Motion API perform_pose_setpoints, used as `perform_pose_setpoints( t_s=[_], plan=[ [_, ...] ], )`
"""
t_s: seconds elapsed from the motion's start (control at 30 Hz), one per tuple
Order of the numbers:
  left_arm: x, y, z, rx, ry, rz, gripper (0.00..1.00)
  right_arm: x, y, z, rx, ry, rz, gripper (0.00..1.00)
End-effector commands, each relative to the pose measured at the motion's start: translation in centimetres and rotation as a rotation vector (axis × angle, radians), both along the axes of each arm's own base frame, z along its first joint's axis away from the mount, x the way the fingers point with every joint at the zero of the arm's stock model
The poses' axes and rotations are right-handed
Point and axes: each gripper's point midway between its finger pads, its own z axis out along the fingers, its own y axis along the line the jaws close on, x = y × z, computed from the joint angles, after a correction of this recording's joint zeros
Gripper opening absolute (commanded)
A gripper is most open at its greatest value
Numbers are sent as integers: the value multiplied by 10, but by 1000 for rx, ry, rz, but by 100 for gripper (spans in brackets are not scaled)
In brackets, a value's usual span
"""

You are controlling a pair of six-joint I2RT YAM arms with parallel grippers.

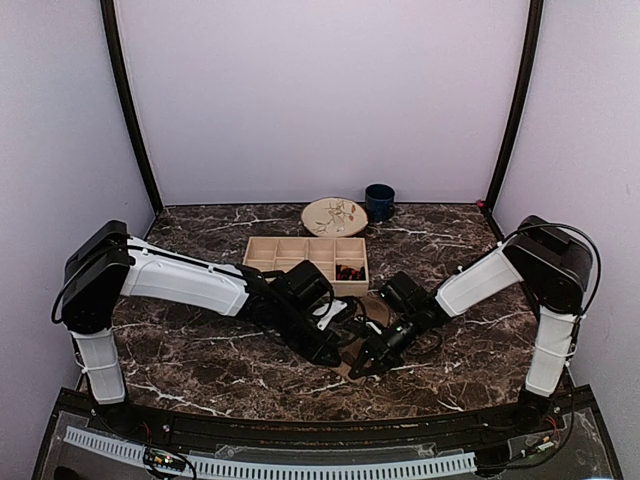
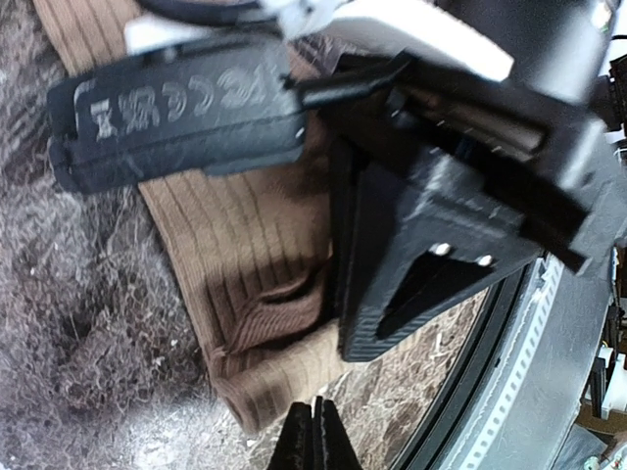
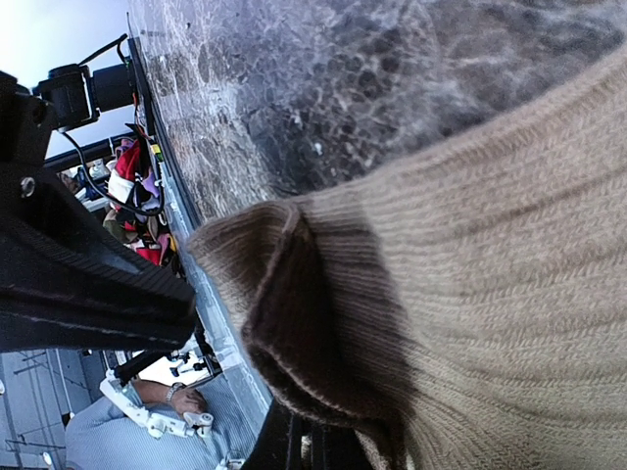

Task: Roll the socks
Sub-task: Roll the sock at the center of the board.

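- Where the two arms meet at the near middle of the tabletop (image 1: 200, 350), we find the tan sock (image 2: 235, 245) lying mostly hidden from above.
- Its long axis runs straight away from the left end effector (image 2: 313, 438), whose tips are clenched at the sock's near end; we cannot tell whether fabric is caught.
- The right end effector (image 3: 315, 452) is nearer the work, clenched on a raised fold at that same end.
- We judge the roll must travel along that axis.
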Motion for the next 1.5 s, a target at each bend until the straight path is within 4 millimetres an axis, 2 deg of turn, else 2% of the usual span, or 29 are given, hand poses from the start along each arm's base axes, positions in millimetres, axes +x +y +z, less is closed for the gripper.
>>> perform_pose_setpoints(
  t_s=[0.0,0.4,0.6,0.83,1.17,1.23,1.47],
  plan=[
    [-6,-2,0,6,23,-25,0,2,-1,-5,-7,10,-1,0],
    [-11,-5,-21,65,77,-24,0,4,3,0,13,20,1,0],
    [-13,6,-41,149,109,22,0,4,3,0,5,24,-5,0],
    [-11,12,-52,214,136,67,0,9,-5,-3,-72,-30,-16,20],
    [-11,16,-56,249,148,96,0,8,-22,-5,-149,-99,-30,29],
    [-12,17,-59,251,155,102,0,6,-23,-5,-146,-97,-35,34],
    [-10,14,-58,246,162,119,0,4,-28,-8,-169,-93,-49,36]
  ],
)
